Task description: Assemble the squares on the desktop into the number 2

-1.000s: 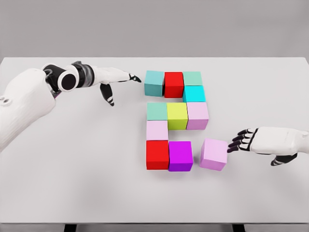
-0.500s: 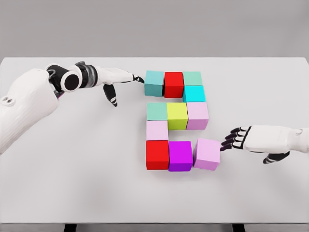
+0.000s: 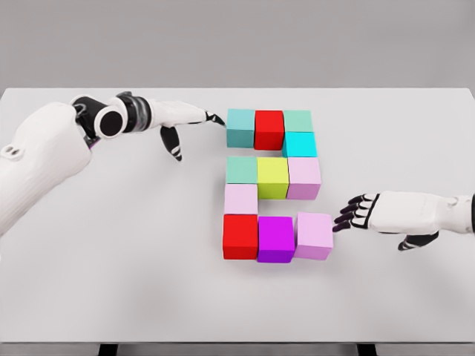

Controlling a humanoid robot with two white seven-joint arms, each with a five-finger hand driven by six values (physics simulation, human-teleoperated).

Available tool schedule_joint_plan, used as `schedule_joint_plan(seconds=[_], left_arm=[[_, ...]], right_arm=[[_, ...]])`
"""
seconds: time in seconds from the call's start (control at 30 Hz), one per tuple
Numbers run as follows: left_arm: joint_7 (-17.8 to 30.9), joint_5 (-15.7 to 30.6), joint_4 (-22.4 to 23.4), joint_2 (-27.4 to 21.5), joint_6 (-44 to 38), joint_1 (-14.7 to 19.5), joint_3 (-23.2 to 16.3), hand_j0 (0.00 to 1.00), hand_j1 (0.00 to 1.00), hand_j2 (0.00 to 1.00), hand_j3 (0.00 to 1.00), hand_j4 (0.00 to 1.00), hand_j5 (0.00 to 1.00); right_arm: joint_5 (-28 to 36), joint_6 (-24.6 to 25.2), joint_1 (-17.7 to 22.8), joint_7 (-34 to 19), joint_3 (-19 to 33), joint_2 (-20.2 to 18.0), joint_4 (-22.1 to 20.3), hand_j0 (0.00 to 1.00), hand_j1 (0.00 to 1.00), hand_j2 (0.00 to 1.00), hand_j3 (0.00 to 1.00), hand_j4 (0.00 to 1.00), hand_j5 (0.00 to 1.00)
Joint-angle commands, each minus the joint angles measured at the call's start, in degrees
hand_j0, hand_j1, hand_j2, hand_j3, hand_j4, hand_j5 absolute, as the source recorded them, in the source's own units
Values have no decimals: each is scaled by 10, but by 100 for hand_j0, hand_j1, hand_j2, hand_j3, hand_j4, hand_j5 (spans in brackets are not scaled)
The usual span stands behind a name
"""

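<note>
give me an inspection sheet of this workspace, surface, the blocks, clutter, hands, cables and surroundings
Surface: white table, bare apart from the cubes.
Job's things: eleven coloured cubes forming a 2; the pink cube ends the bottom row beside the magenta cube.
Clutter: nothing seen.
Hands: right hand open, fingertips at the pink cube's right side; left hand open, fingertips at the teal cube.
Cables: nothing seen.
Surroundings: plain grey wall.
</note>
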State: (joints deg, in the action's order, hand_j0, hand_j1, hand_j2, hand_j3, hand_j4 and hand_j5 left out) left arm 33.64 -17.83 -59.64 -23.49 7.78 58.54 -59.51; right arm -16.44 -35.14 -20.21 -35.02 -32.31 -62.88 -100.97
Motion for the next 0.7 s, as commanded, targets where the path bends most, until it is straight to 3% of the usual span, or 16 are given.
schedule_joint_plan(seconds=[0.0,0.13,0.27,0.5,0.6,0.67], left_arm=[[-1,2,0,-6,0,0,2,100,100,100,100,100,100],[-1,7,-10,-43,49,0,11,100,100,100,100,100,100],[-1,54,-38,-116,272,-2,26,100,100,100,100,100,100],[0,62,-30,-118,272,-22,28,100,100,100,100,100,100],[0,61,-29,-119,272,-25,28,100,100,100,100,100,100],[0,61,-29,-119,272,-29,28,100,100,100,100,100,100]], right_arm=[[4,1,-2,0,-2,1,0,100,100,100,100,100,100],[4,1,-11,0,-18,4,0,100,100,100,100,100,100],[3,1,-14,0,-23,6,0,100,100,100,100,100,100],[3,1,-15,0,-13,5,11,100,100,100,100,100,100],[5,1,-18,0,40,6,74,100,100,100,100,100,100],[42,1,-35,0,86,16,154,100,100,100,100,100,100]])
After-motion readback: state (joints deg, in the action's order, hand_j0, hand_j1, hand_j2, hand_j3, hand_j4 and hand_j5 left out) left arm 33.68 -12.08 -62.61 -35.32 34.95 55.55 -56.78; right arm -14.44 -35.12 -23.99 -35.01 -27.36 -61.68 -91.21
